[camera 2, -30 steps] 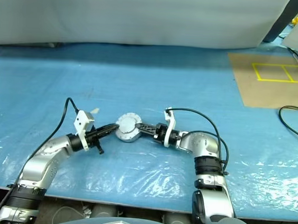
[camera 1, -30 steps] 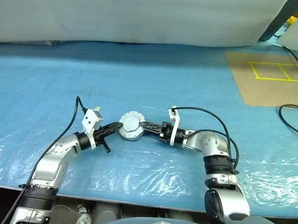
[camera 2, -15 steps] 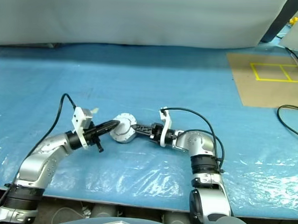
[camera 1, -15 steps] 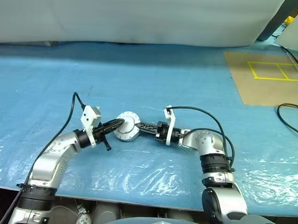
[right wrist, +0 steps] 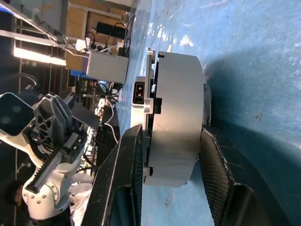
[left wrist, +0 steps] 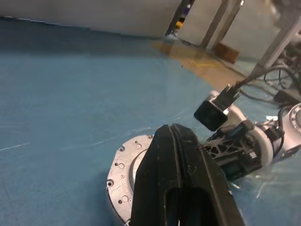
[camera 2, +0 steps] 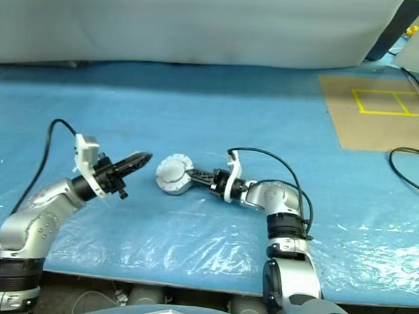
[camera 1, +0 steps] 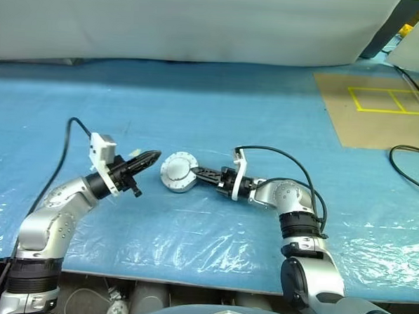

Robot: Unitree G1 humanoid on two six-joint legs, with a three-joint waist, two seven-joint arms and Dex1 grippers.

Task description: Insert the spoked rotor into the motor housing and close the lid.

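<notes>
A broad surface [camera 1: 268, 111] covered in crinkled blue plastic sheeting carries the work, with a tan cardboard panel [camera 1: 380, 120] marked by yellow tape lines at its far right. Near the middle, the round grey metal motor housing [camera 1: 178, 173] is held tipped above the sheeting, its flat lid-side face with small screw holes turned up toward the head camera. The right hand [camera 1: 199, 173] reaches in from the right and clamps its two black fingers [right wrist: 126, 183] across the housing's thickness, one on each flat face. The left hand [camera 1: 150, 156] hovers just left of the housing, apart from it, fingers pressed together on nothing.
</notes>
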